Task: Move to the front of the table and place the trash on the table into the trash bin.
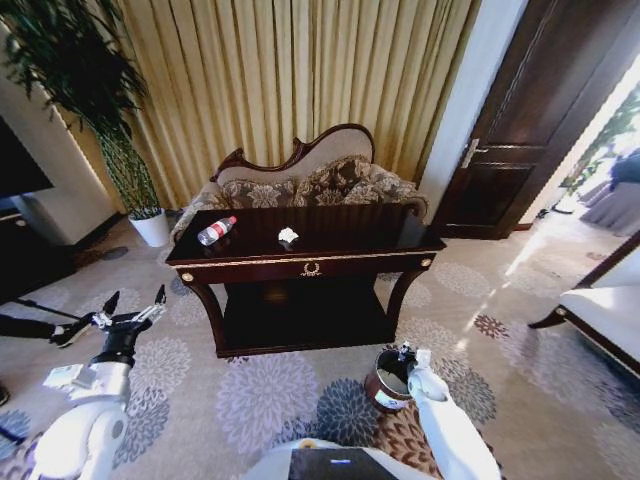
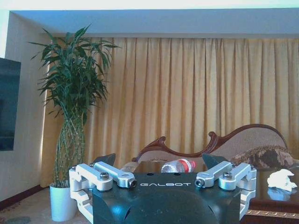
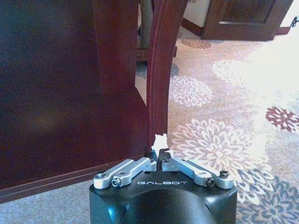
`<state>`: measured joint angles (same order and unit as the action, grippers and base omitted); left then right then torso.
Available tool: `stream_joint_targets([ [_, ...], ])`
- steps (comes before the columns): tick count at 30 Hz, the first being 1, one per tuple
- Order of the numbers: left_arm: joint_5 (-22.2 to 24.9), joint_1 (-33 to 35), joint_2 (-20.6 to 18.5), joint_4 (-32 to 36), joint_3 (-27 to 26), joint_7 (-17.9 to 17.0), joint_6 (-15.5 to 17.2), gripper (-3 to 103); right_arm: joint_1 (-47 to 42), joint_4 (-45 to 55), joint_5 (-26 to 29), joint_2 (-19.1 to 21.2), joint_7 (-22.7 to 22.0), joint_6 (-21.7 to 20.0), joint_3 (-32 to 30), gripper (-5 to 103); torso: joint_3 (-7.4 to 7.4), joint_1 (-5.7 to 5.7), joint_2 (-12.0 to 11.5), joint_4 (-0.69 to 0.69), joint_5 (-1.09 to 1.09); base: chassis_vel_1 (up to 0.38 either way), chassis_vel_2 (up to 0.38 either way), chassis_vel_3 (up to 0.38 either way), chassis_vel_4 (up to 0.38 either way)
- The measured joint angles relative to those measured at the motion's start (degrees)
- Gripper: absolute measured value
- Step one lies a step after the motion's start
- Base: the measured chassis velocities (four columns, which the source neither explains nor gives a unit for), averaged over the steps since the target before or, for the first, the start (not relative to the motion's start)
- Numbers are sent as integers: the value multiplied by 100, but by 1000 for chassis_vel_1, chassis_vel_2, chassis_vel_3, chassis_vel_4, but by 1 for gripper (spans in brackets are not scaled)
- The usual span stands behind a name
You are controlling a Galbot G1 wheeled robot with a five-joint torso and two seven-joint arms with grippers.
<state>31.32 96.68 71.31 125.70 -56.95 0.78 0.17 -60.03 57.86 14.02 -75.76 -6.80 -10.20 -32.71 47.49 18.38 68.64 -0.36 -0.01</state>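
The large dark glossy mahogany table [image 1: 400,240] still carried a clear plastic bottle with a red label [image 1: 216,231] and a crumpled white paper wad [image 1: 288,236], well apart. The small round reddish-brown bin [image 1: 383,386] stood on the carpet near the table's right leg; its inside was partly visible. The right gripper [image 3: 160,150] pinched a white scrap [image 3: 160,141] above that bin; an off-centre release would likely litter the carpet. The left gripper [image 1: 133,304] hung spread, left of the table.

Dark table [image 1: 330,262] bears a bottle [image 1: 216,231] and paper wad [image 1: 288,236]
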Motion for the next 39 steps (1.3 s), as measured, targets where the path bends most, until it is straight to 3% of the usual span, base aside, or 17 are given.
stream_joint_targets([
  [9, 15, 6, -29, -79, -2, 13, -52, 100, 395, -625, -179, 56, 0, -40, 66, 0, 0, 0, 0, -4, 0, 0, 0, 0, 0],
  [13, 18, 46, -30, -107, -23, 23, -107, 100, 397, -760, -385, 76, 0, -110, 48, 0, 0, 0, 0, 0, 1, 0, 0, 0, 0],
  [16, 28, 64, -39, -114, -38, 29, -122, 100, 322, -752, -459, 97, 0, -122, 29, 0, 0, 0, 0, -5, 0, 0, 0, 0, 0],
  [21, 30, 79, -45, -112, -39, 38, -132, 100, 257, -676, -634, 90, 0, -125, 2, 16, 0, -1, 0, -1, 1, 0, 0, 0, 0],
  [23, 30, 87, -43, -106, -36, 47, -134, 100, 193, -603, -705, 91, 0, -127, -2, 27, 0, 0, 1, -3, 0, 0, 0, 0, 0],
  [26, 30, 92, -44, -106, -36, 51, -135, 100, 188, -592, -711, 90, 0, -128, -4, 32, 0, -1, 0, -3, 1, 0, 0, 0, 0],
  [30, 29, 106, -52, -105, -38, 58, -143, 100, 187, -576, -713, 76, 0, -129, -10, 54, 0, -1, 0, -2, 0, 0, 0, 0, 0],
  [34, 29, 105, -65, -95, -38, 59, -144, 100, 167, -385, -557, 88, 0, -54, -59, 65, 0, -1, 0, -2, 3, 0, 0, 0, 0],
  [36, 29, 105, -65, -95, -38, 59, -144, 100, 167, -385, -557, 88, 0, -54, -59, 65, 0, -1, 0, -2, 3, 0, 0, 0, 0],
  [37, 28, 98, -65, -92, -38, 59, -144, 100, 107, -117, -378, 119, 0, -14, -84, 71, 0, -1, 0, -1, 3, 0, 0, 0, 0],
  [38, 13, 67, -58, -91, -16, 56, -137, 100, -113, 1132, 11, 205, -1, 329, -280, 86, 0, -1, 0, -5, 3, 0, 0, 0, 0],
  [39, 0, 53, -44, -91, 0, 55, -129, 100, -231, 1951, 56, 232, -2, 393, -402, 91, -1, -1, 0, -1, -2, 0, 0, 0, 0],
])
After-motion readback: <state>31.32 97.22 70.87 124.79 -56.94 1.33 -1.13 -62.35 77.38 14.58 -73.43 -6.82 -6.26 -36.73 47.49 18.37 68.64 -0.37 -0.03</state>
